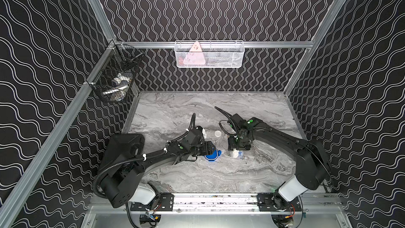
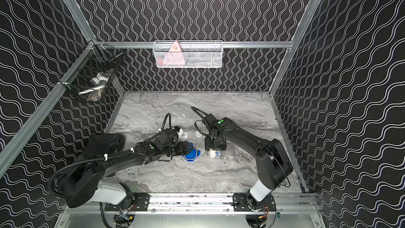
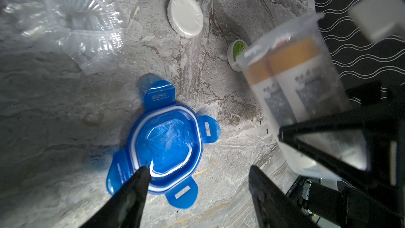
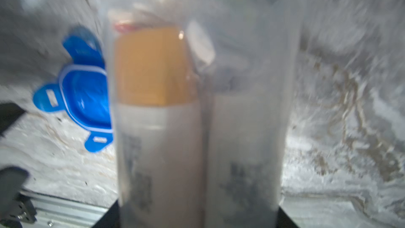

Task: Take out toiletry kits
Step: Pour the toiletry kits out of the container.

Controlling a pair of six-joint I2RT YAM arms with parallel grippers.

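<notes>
My right gripper [image 4: 199, 213] is shut on a clear plastic cup [image 4: 258, 40], one finger on each side near its base. Two white bottles [image 4: 157, 150] with gold caps stand side by side inside it, also seen in the left wrist view as bottles [image 3: 291, 66] in the cup [image 3: 282, 31]. A green-lidded jar [image 3: 236, 53] lies on the marble beside the cup's rim. My left gripper [image 3: 199, 169] hangs open just over the blue lobed lid [image 3: 166, 141], with nothing between its fingers. In both top views the cup [image 1: 236, 153] [image 2: 213, 152] sits right of the lid [image 1: 211, 155] [image 2: 191, 155].
A white round disc [image 3: 185, 15] [image 1: 218, 133] and a crumpled clear plastic wrapper [image 3: 83, 25] lie on the marble beyond the lid. A white wire basket [image 1: 209, 54] hangs on the back wall and a black one [image 1: 116, 77] on the left wall.
</notes>
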